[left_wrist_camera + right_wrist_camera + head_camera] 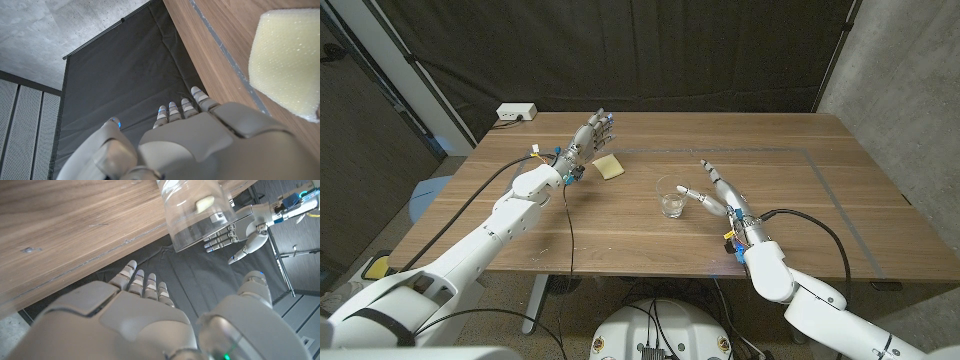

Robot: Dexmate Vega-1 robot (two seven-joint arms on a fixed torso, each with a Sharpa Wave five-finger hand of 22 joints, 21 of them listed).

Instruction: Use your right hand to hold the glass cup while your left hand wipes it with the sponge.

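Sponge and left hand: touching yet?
Apart. In the head view a strip of bare table shows between the left hand and the sponge; its fingers point away, holding nothing.

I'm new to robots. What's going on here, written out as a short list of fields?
table: wooden table
glass cup: upright on the table near its middle
sponge: pale yellow, lying on the table
left hand: open, beside the sponge, holding nothing
right hand: open, beside the glass cup, not gripping it
wiping: not started
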